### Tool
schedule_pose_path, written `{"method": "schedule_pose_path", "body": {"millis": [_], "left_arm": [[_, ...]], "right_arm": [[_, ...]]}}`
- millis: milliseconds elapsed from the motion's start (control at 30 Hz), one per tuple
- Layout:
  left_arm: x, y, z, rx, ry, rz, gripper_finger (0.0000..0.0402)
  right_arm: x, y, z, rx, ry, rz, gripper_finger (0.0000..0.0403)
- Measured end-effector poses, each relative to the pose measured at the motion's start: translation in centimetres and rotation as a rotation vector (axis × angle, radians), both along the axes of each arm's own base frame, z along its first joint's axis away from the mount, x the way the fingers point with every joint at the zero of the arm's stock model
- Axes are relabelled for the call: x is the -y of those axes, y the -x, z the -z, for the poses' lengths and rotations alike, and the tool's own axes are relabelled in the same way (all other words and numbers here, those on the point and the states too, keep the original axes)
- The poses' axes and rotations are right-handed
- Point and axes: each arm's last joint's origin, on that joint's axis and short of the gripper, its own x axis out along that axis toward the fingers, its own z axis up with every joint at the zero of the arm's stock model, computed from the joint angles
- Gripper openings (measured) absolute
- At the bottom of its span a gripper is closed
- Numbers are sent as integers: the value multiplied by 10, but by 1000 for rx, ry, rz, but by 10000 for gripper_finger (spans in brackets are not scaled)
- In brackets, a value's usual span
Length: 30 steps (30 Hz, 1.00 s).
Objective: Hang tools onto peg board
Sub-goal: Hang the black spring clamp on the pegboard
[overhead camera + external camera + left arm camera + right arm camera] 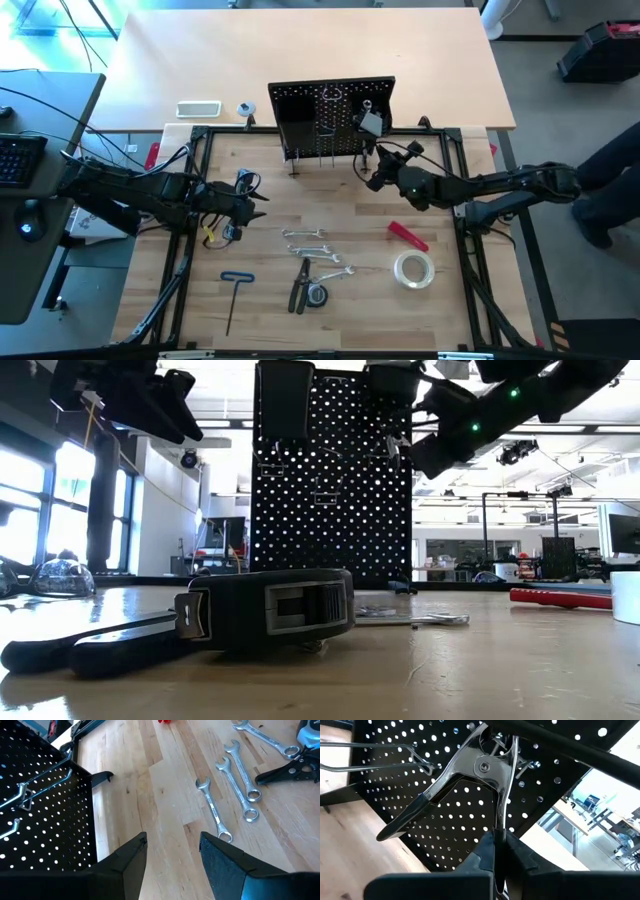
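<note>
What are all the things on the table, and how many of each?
peg board: one, black, upright at the table's back
spring clamp: one, silver, up against the peg board
wrenches: four, silver, middle of the table
pliers: one, dark handles, front middle
tape measure: one, black, beside the pliers
T-handle hex key: one, blue handle, front left
red-handled tool: one, right of the wrenches
tape roll: one, clear, front right
white slab: one, behind the table, left of the peg board
left gripper: one, dark, fingers open and empty, over the table's left side
right gripper: one, dark, fingers shut on the spring clamp
</note>
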Motion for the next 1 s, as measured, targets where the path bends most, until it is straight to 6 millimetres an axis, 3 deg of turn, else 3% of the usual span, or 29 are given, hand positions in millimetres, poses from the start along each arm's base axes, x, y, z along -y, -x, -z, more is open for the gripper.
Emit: {"method": "schedule_pose_path", "body": {"millis": [433,1000], "left_arm": [[0,0,0,1,-3,-4,175],[0,0,0,-1,-16,-3,175]], "right_arm": [[-11,1,-1,-40,55,63,5],[16,4,0,-23,17,80,5]]}}
